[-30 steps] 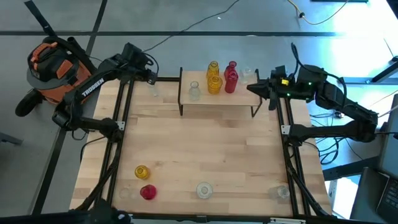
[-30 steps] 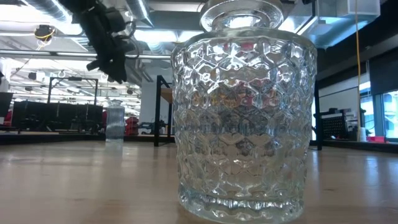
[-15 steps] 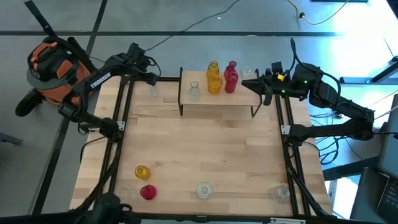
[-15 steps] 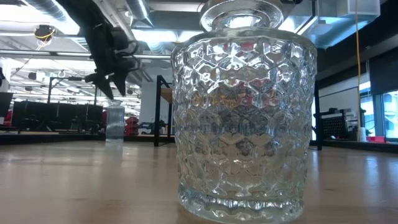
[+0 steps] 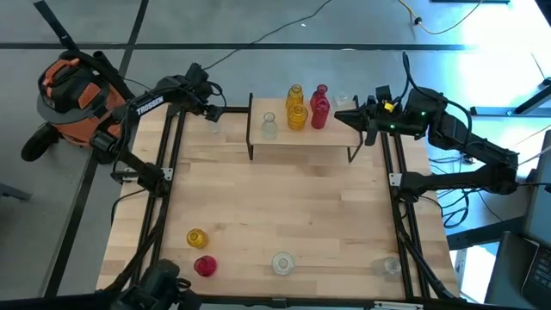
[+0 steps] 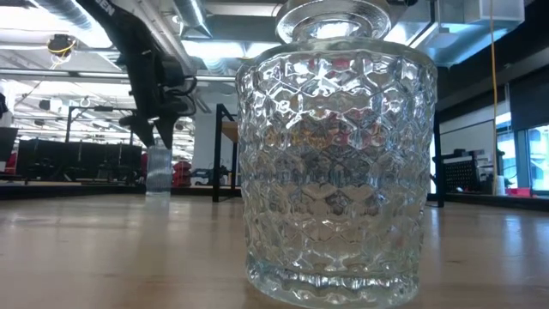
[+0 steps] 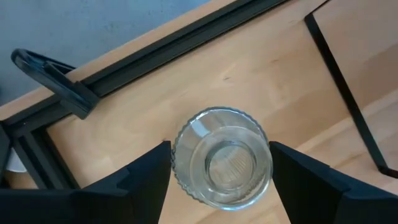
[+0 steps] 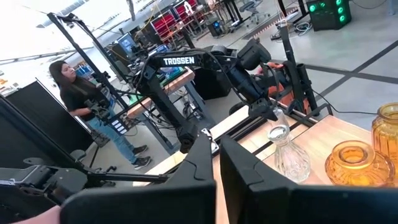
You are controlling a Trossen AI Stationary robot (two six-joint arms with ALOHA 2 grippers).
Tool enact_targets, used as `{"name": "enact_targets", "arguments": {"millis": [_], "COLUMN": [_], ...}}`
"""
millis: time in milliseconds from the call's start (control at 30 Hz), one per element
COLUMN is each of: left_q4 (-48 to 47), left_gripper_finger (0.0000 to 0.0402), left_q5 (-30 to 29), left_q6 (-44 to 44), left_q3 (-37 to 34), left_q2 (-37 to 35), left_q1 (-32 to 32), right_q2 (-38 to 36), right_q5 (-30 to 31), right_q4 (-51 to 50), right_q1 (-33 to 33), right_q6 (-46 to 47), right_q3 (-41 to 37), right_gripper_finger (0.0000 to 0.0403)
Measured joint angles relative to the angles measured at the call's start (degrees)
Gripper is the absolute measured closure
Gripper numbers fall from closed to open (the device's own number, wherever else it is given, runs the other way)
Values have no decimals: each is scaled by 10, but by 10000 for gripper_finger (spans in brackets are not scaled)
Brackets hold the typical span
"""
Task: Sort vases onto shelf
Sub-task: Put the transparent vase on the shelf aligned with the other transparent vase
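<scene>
Directly beneath the left gripper (image 7: 221,168), a clear vase (image 7: 222,164) is standing between its spread fingers, unclasped; the right gripper (image 5: 344,118) is hovering closed beside the shelf (image 5: 301,138).

Low view: large clear faceted vase (image 6: 336,154) fills frame, neck cut off at top edge, hides most of shelf (image 6: 230,130) behind. Left wrist view: ribbed clear vase (image 7: 222,165) seen from above only; body shape hidden.
</scene>
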Motion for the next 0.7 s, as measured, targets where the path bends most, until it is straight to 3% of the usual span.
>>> {"name": "enact_targets", "arguments": {"millis": [700], "left_q4": [25], "left_gripper_finger": [171], "left_q5": [-35], "left_q6": [-4], "left_q3": [0], "left_q2": [7], "left_q1": [-49], "right_q2": [0], "right_q5": [0], "right_q4": [-1], "right_q1": [0], "right_q6": [5], "right_q3": [0], "right_gripper_finger": [403]}}
